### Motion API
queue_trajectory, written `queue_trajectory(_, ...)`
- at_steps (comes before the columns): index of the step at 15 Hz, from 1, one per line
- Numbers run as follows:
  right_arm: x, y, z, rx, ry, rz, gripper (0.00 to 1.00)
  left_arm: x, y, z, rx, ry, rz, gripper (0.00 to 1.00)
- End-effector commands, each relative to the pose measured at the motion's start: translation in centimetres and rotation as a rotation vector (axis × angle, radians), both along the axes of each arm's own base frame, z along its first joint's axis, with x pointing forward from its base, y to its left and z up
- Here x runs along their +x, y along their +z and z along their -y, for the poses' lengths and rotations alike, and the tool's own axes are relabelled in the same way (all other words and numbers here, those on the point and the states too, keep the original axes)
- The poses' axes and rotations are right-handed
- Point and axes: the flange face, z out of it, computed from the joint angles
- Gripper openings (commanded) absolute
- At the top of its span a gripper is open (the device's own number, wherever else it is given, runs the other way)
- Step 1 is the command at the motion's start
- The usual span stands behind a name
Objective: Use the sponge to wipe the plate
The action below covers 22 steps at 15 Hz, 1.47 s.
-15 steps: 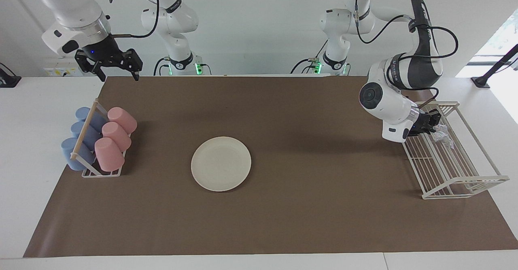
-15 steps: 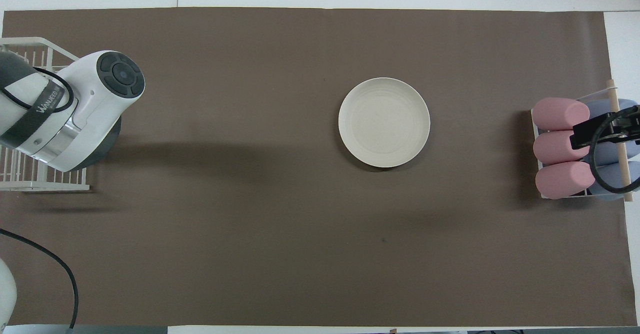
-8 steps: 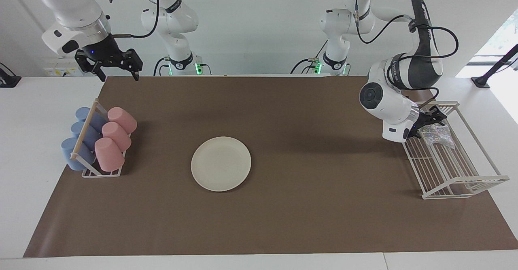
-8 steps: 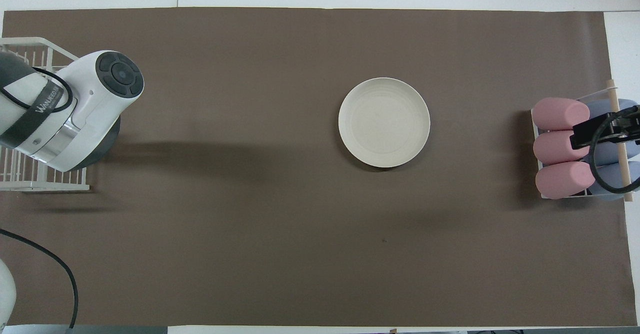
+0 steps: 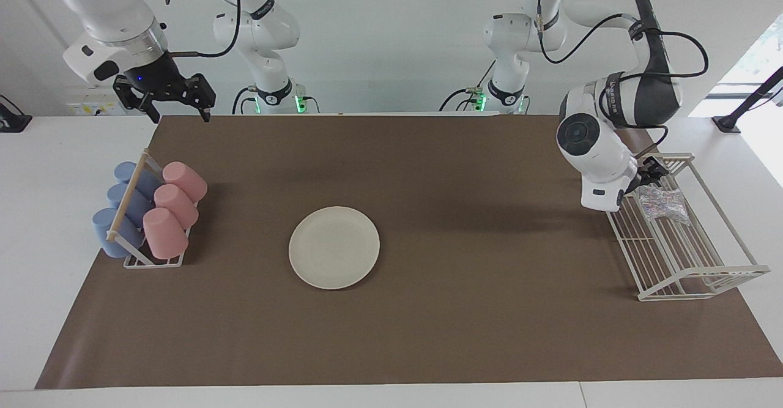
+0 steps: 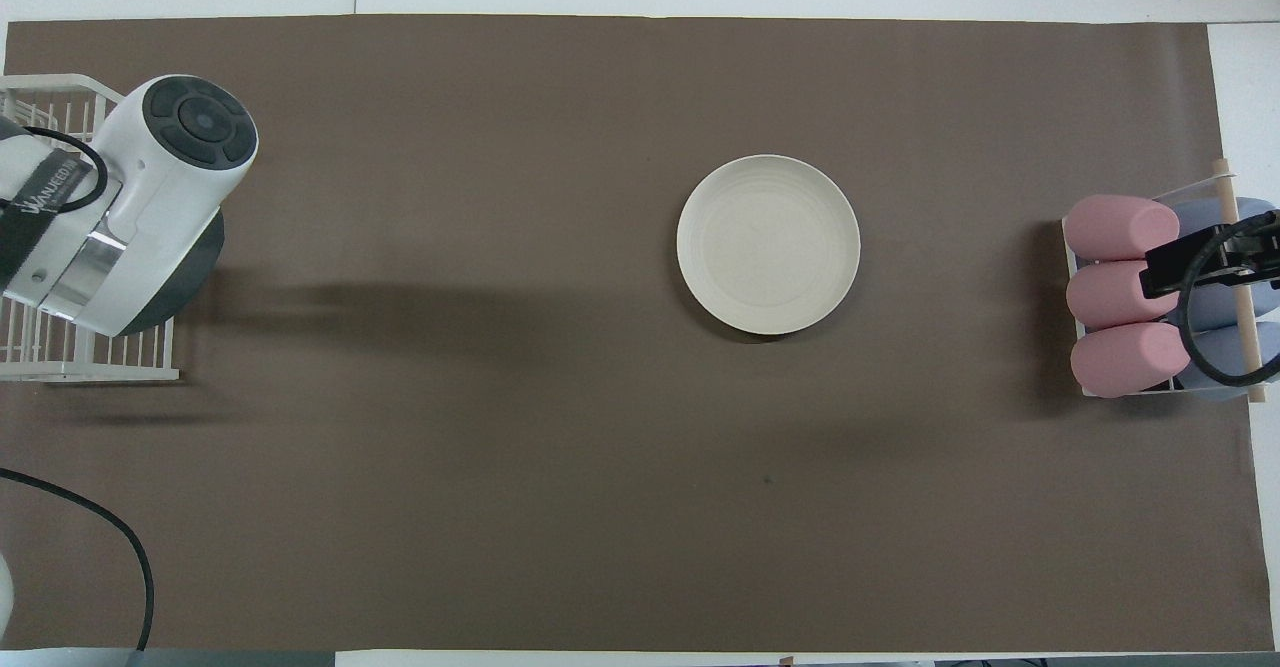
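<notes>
The cream-white plate [image 5: 334, 247] [image 6: 768, 244] lies flat on the brown mat at mid-table. The silvery speckled sponge [image 5: 662, 204] lies in the white wire rack [image 5: 688, 255] at the left arm's end of the table. My left gripper [image 5: 648, 172] hovers open just above the rack's near end, close to the sponge but apart from it. In the overhead view the left arm's wrist [image 6: 150, 207] hides both gripper and sponge. My right gripper [image 5: 177, 111] waits open and empty, raised over the holder of pink and blue cups at the right arm's end.
A holder with pink and blue cups [image 5: 150, 212] [image 6: 1120, 292] lying on their sides stands at the right arm's end. The brown mat [image 5: 465, 334] covers most of the table. The wire rack [image 6: 60, 357] shows partly under the left arm.
My left gripper opened and let go of the sponge, which now lies in the rack. The gripper then drew up and back from it. The right arm has not moved.
</notes>
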Motion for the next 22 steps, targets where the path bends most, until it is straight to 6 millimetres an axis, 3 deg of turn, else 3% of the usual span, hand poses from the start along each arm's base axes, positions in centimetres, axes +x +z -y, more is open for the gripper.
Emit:
queue_trajectory(1, -0.6, 0.2, 0.1, 0.016, 0.011, 0.011, 1.00, 0.1, 3.8, -0.8, -0.121, 0.077, 0.051, 1.00)
queue_trajectory(4, -0.5, 0.2, 0.1, 0.015, 0.011, 0.011, 1.00, -0.4, 8.0, -1.8, -0.268, 0.163, 0.079, 1.00)
queue_trajectory(7, -0.5, 0.2, 0.1, 0.015, 0.011, 0.011, 1.00, -3.0, 12.6, -3.6, -0.432, 0.172, 0.082, 1.00)
queue_trajectory(10, -0.5, 0.2, 0.1, 0.015, 0.011, 0.010, 1.00, -5.2, 15.3, -3.9, -0.520, 0.166, 0.062, 1.00)
queue_trajectory(13, -0.5, 0.1, 0.1, 0.015, 0.011, 0.008, 1.00, -7.1, 15.8, -2.9, -0.642, 0.140, 0.000, 1.00)
queue_trajectory(15, -0.6, 0.1, 0.1, 0.015, 0.011, 0.005, 1.00, -8.9, 15.9, -3.3, -0.706, 0.075, -0.047, 1.00)
queue_trajectory(18, -0.5, 0.1, 0.1, 0.015, 0.009, 0.007, 1.00, -10.1, 14.3, -2.9, -0.789, 0.015, -0.112, 1.00)
queue_trajectory(20, -0.5, 0.2, 0.0, 0.015, 0.011, 0.010, 1.00, -10.0, 14.1, -2.2, -0.791, 0.006, -0.117, 1.00)
queue_trajectory(22, -0.5, 0.2, 0.1, 0.015, 0.010, 0.010, 1.00, -8.8, 15.5, -1.8, -0.793, 0.005, -0.051, 1.00)
